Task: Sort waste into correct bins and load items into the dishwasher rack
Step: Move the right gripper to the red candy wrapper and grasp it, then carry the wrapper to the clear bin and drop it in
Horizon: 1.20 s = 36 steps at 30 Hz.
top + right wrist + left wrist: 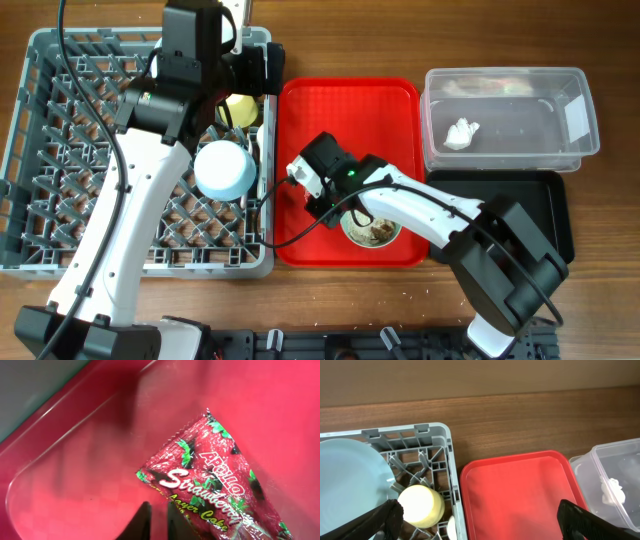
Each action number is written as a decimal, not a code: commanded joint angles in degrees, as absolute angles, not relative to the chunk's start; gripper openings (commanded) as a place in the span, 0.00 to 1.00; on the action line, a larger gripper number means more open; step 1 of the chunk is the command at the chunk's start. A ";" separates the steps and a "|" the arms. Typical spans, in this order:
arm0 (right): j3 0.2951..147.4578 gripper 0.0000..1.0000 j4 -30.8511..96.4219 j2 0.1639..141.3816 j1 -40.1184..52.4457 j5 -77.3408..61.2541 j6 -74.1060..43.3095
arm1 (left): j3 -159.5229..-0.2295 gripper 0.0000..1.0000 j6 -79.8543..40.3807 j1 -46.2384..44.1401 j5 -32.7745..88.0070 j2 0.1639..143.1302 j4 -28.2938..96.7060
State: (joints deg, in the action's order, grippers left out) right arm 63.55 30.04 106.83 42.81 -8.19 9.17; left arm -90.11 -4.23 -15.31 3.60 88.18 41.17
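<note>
— How is the right arm posed?
— It is stretched from the near right side of the table across to the red serving tray [390, 110]. It is bent at the elbow, and the right gripper [158, 510] is tipped down over the tray's left half.

— And its pincer?
— The two dark fingers [144, 519] are drawn close, with only a narrow slit between them, at the lower left edge of the snack wrapper [212, 487]. Whether that edge is actually pinched cannot be told, because the contact is cut off at the bottom of the wrist view.

— How is the wrapper seen?
— It is laid slantwise on the red tray. It is glossy red with a crimped end, printed with strawberries, green leaves and white "Strawberry" lettering. From overhead it is hidden under the gripper.

— The left arm?
— It is extended along the dishwasher rack [60, 230] to the far right corner. The left gripper [479, 510] is held with its fingers spread wide and nothing between them. Below it, the yellow cup [420, 506] is seen among the pegs, beside the pale blue plate [347, 485].

— The other waste?
— The white tissue [460, 132] is lying in the clear tub [505, 72]. The food scraps [375, 235] are held in a small round bowl [347, 232] on the tray's near edge.
</note>
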 commanded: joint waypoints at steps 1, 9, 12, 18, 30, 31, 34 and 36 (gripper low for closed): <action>62.92 0.16 29.82 108.36 42.78 -6.79 9.06 | -90.24 1.00 -4.99 -15.27 4.49 88.18 41.06; 62.94 0.17 23.75 111.28 42.78 2.33 8.84 | -90.24 1.00 -4.97 -15.27 4.49 88.18 41.06; 63.33 0.18 22.50 111.22 41.82 8.80 6.79 | -90.24 1.00 -4.97 -15.27 4.49 88.18 41.06; 69.87 0.52 26.30 108.73 39.29 0.34 5.80 | -90.24 1.00 -4.97 -15.27 4.49 88.18 41.04; 67.05 0.78 27.31 106.45 30.98 1.56 0.12 | -90.24 1.00 -4.99 -15.27 4.49 88.18 41.04; 67.00 0.78 27.27 107.57 31.00 -0.60 1.39 | -90.24 1.00 -4.99 -15.27 4.49 88.18 41.06; 67.00 0.78 25.89 110.65 30.98 -3.70 3.01 | -90.24 1.00 -4.97 -15.27 4.49 88.18 41.06; 67.00 0.82 25.12 112.49 31.00 -3.70 3.01 | -90.24 1.00 -4.97 -15.27 4.49 88.18 41.06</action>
State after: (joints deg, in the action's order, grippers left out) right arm 67.72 25.78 109.69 30.76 -1.45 1.98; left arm -90.11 -4.23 -15.31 3.60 88.18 41.17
